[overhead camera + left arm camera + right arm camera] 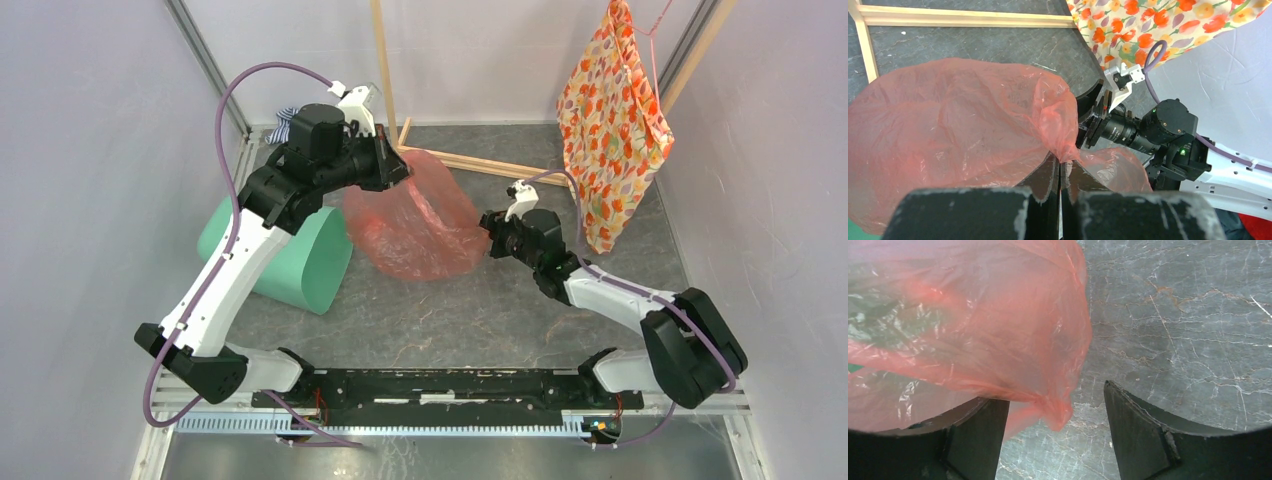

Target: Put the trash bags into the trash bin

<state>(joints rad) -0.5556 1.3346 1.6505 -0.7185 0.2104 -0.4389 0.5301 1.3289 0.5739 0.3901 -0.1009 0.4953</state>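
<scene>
Leftward lies the tipped trash bin (285, 262).
Left end effector (1060, 167) pinches the trash bag (415, 225); right end effector (1055, 395) gapes at its far edge.

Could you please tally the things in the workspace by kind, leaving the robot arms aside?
Translucent red-orange trash bag: 1
Mint-green trash bin: 1
Orange floral cloth: 1
Wooden frame: 1
Blue-and-white striped item, mostly hidden: 1
Total: 5
</scene>
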